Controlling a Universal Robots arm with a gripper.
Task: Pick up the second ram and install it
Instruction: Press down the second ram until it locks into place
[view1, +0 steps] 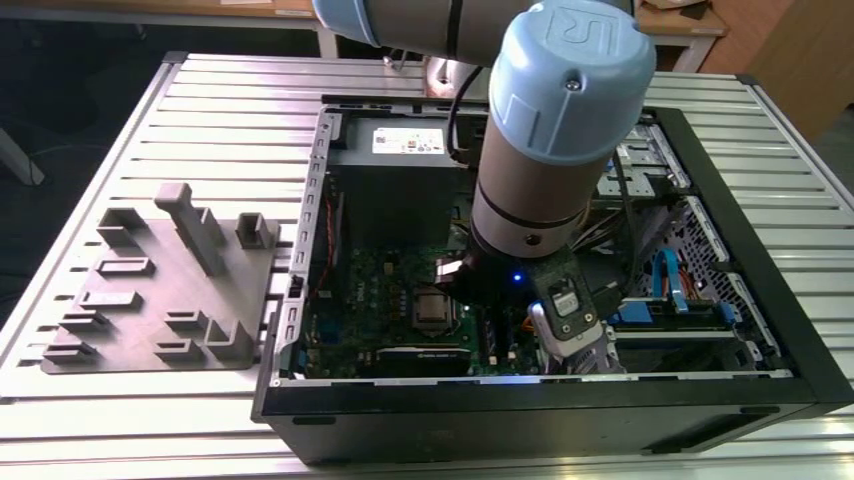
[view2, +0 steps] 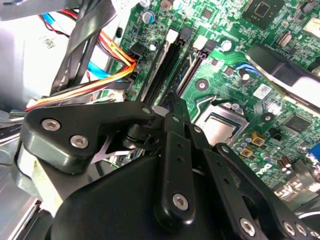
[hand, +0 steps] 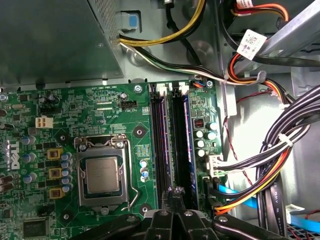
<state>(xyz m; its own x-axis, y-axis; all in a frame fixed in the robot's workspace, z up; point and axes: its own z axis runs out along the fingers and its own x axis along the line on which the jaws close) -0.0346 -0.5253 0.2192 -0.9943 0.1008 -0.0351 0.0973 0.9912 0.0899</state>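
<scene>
Arm (view1: 561, 150) reaches down into open PC case (view1: 534, 405) on slatted table (view1: 227, 90). Gripper (hand: 176, 192) is clenched, fingertips (view2: 172, 100) pressed together and pointing at the long memory slots on the motherboard (hand: 75, 105). Ram (hand: 181, 145) sits edge-on as a dark strip in the slot line right under the tips, beside the CPU socket (hand: 102, 175). Can't tell if the tips touch it. Grey holder block (view1: 160, 300) lies on the table outside the case, at the exterior view's left.
</scene>
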